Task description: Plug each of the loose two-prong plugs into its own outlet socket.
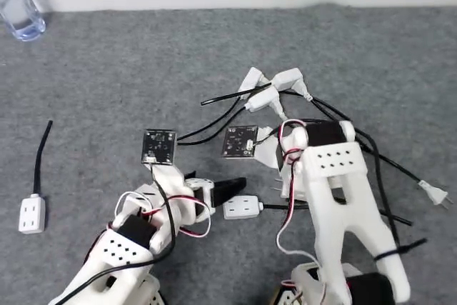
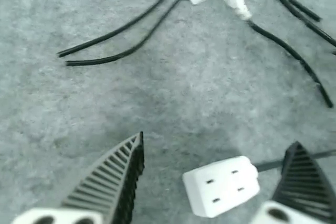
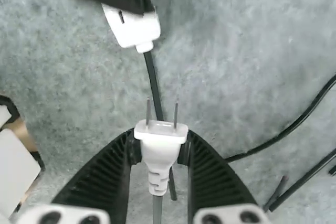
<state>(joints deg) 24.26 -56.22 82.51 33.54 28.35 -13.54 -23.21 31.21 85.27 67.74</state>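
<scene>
A white outlet socket (image 2: pixel 221 184) on a black cord lies on the grey carpet between the spread fingers of my left gripper (image 2: pixel 218 142), which is open around it without touching. From above, this socket (image 1: pixel 241 208) sits just right of the left gripper (image 1: pixel 227 198). My right gripper (image 3: pixel 160 140) is shut on a white two-prong plug (image 3: pixel 159 148), whose prongs point toward the same socket (image 3: pixel 131 24) a short way off. A second socket (image 1: pixel 32 213) lies at the far left. Another loose plug (image 1: pixel 435 194) lies at the far right.
A bundle of white plugs and sockets (image 1: pixel 268 89) with tangled black cords (image 1: pixel 371 155) lies behind the arms. Two small black square boards (image 1: pixel 159 146) (image 1: pixel 239 141) are mounted on my grippers. A clear bottle (image 1: pixel 20 12) stands at the back left corner.
</scene>
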